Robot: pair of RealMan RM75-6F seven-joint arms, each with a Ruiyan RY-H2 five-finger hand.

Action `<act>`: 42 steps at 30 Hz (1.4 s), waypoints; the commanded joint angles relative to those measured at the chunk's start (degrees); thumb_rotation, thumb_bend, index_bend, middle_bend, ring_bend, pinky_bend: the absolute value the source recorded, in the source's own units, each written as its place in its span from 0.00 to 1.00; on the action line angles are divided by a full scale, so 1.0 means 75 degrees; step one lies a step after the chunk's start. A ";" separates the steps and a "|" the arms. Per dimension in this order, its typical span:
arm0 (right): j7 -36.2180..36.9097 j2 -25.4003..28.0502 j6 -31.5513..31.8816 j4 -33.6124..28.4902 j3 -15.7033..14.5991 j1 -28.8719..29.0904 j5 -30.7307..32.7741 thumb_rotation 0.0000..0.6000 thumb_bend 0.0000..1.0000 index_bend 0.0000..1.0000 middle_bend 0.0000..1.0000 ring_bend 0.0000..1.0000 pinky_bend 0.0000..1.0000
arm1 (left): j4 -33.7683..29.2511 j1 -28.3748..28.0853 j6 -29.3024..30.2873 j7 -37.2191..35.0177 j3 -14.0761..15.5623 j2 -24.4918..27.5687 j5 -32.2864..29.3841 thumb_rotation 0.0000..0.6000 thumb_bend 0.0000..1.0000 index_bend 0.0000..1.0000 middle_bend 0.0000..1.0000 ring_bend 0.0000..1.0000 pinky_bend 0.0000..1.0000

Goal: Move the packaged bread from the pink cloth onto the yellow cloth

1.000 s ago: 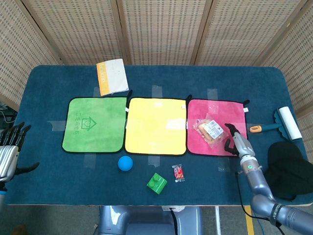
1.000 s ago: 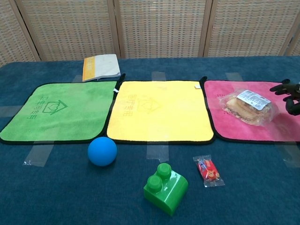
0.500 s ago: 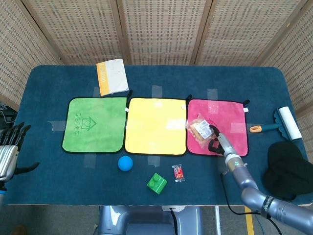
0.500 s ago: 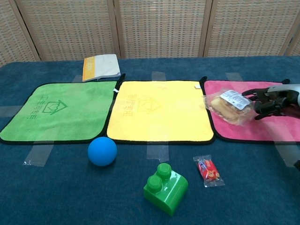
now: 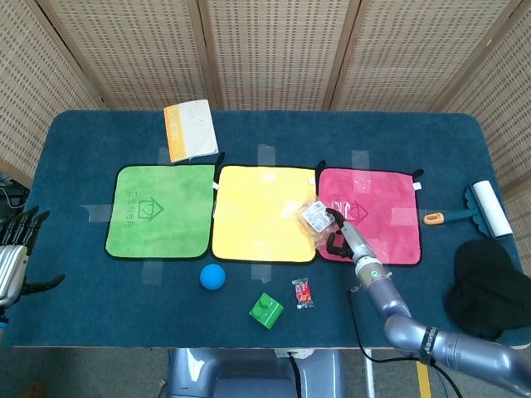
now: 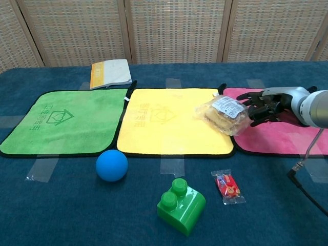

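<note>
The packaged bread (image 5: 316,217) (image 6: 225,115), in clear wrap with a white label, is over the right edge of the yellow cloth (image 5: 261,211) (image 6: 169,120), by the seam with the pink cloth (image 5: 382,207) (image 6: 292,136). My right hand (image 5: 337,232) (image 6: 262,106) grips the bread's right end, its dark fingers curled above and below the wrap. Whether the bread touches the cloth is unclear. My left hand (image 5: 15,249) is off the table's left edge with its fingers spread, holding nothing.
A green cloth (image 5: 159,209) lies left of the yellow one, with a book (image 5: 190,129) behind it. In front sit a blue ball (image 6: 111,165), a green brick (image 6: 181,206) and a red sweet packet (image 6: 227,186). A lint roller (image 5: 479,211) and a black bundle (image 5: 489,286) lie far right.
My right hand closed on the bread on the pink cloth and has carried it left to the yellow cloth's right edge. The left hand has stayed put.
</note>
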 commanded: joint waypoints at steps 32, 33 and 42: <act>-0.1149 -0.1327 0.0570 0.0170 0.0383 0.1653 0.1479 1.00 1.00 0.07 0.09 0.05 0.21 | 0.0030 -0.0069 -0.0166 -0.0319 -0.0037 0.0138 -0.0205 1.00 0.00 0.00 0.00 0.00 0.00; -0.1187 -0.1369 0.0557 0.0194 0.0393 0.1706 0.1516 1.00 1.00 0.07 0.09 0.05 0.21 | 0.0034 -0.0077 -0.0181 -0.0327 -0.0043 0.0140 -0.0222 1.00 0.00 0.00 0.00 0.00 0.00; -0.1408 -0.1646 0.0494 0.0423 0.0549 0.2111 0.1810 1.00 1.00 0.07 0.09 0.06 0.22 | 0.0050 -0.0104 -0.0221 -0.0310 -0.0052 0.0131 -0.0286 1.00 0.00 0.00 0.00 0.00 0.00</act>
